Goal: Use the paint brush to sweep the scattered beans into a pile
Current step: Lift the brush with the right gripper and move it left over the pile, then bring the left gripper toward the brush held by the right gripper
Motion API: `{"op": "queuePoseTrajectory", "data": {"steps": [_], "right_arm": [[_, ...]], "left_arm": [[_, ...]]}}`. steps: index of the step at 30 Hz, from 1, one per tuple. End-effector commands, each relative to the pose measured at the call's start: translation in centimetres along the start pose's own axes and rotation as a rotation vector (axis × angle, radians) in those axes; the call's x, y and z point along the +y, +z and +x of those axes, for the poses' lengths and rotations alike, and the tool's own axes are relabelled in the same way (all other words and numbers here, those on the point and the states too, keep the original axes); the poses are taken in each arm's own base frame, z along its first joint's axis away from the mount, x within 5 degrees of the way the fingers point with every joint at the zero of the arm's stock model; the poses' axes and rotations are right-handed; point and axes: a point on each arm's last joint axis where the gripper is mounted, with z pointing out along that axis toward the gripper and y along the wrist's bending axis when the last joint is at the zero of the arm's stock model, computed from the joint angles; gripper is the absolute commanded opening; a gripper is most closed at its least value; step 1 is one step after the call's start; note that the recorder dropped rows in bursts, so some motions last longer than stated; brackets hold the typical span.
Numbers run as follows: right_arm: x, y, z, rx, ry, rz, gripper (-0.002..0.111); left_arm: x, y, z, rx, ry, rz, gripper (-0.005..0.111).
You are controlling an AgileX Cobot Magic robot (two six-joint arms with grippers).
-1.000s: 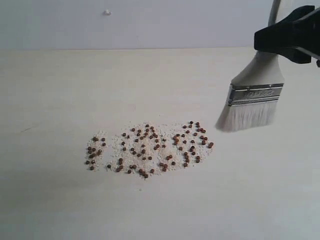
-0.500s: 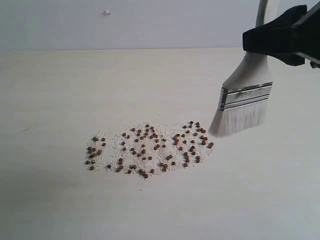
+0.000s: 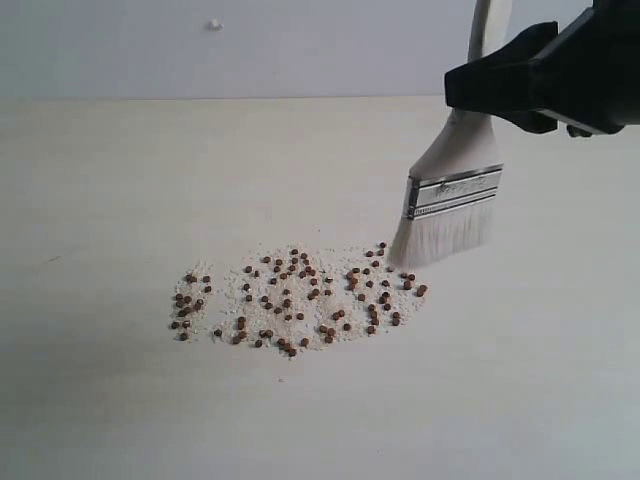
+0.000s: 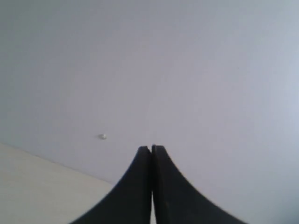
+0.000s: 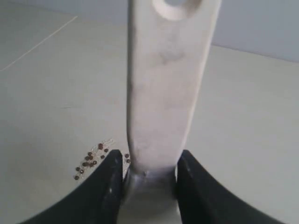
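Small reddish-brown beans lie scattered with whitish crumbs in a wide loose patch on the pale table; no compact pile shows. My right gripper is shut on the pale wooden handle of the paint brush, which hangs bristles down. The off-white bristles hang in the air well above the table. In the right wrist view the handle stands between the black fingers, with a few beans beyond. My left gripper is shut and empty, pointing at the wall.
The pale table runs back to a grey-white wall with a small white knob on it. That knob also shows in the left wrist view.
My right gripper has carried the brush leftward and slightly down, still well above the table. The beans have not moved. The left gripper has risen and turned.
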Motion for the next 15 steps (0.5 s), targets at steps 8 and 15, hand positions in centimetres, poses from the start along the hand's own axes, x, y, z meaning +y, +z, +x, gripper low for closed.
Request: {"op": "queuePoseTrajectory", "data": {"steps": [8, 15], "right_arm": [[-0.2, 0.1, -0.2, -0.029, -0.015, 0.011, 0.0], [-0.5, 0.6, -0.4, -0.047, 0.018, 0.018, 0.0]], "left_arm": [[-3.7, 5.2, -0.9, 0.174, 0.133, 0.259, 0.0], [-7.4, 12.8, 0.9, 0.598, 0.188, 0.716, 0.0]]}}
